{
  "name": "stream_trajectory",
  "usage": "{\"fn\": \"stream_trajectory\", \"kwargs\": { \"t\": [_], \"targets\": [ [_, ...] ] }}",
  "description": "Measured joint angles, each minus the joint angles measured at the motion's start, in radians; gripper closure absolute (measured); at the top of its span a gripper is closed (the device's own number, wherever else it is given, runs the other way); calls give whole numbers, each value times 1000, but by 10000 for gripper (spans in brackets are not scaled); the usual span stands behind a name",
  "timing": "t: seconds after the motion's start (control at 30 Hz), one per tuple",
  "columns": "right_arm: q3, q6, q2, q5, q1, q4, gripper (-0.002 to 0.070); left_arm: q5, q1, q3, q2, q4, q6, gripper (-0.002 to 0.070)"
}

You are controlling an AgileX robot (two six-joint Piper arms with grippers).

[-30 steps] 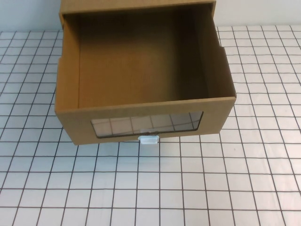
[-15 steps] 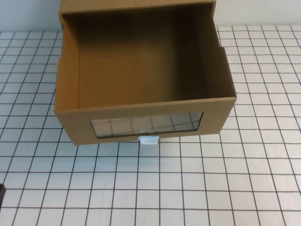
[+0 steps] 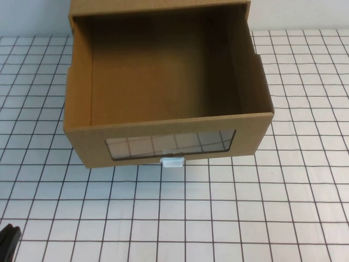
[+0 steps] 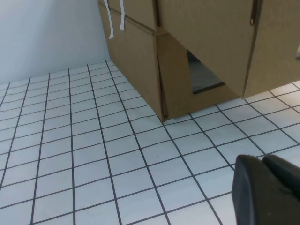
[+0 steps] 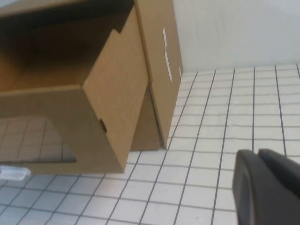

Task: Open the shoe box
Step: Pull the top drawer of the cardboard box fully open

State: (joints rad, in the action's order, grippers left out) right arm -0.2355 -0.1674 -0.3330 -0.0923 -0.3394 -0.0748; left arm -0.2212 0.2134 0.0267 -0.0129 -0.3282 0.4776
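Observation:
The brown cardboard shoe box [image 3: 252, 139] stands at the back middle of the table. Its drawer is slid out toward me from the outer sleeve [image 3: 158, 4], and the inside shows bare. The drawer front has a clear window [image 3: 170, 143] and a small white pull tab [image 3: 173, 161]. My left gripper [image 3: 7, 241] peeks in at the near left corner, shut on nothing, well short of the box [image 4: 206, 42]; its fingers [image 4: 248, 187] are pressed together. My right gripper [image 5: 259, 152] is shut and empty, off the box's right side [image 5: 117, 93], outside the high view.
White table with a black grid [image 3: 229, 218] spreads around the box, and a pale wall [image 4: 47, 33] rises behind it. White tape strips [image 5: 166, 56] mark the sleeve's side.
My left gripper has come into the high view at the near left corner. The box and its drawer have stayed put.

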Motion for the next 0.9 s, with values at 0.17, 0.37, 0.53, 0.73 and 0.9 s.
{"fn": "stream_trajectory", "kwargs": {
  "t": [0.17,0.37,0.53,0.73,0.9],
  "targets": [
    [0,0,0,-87,0,2,689,0,0,0,0,0,0,677],
    [0,2,0,-135,0,88,689,-2,0,0,0,0,0,677],
    [8,2,19,-122,26,215,689,-2,0,0,0,0,0,677],
    [118,2,157,-27,238,192,689,-2,0,0,0,0,0,677],
    [243,2,295,33,315,147,689,-2,0,0,0,0,0,677]
  ]
}}
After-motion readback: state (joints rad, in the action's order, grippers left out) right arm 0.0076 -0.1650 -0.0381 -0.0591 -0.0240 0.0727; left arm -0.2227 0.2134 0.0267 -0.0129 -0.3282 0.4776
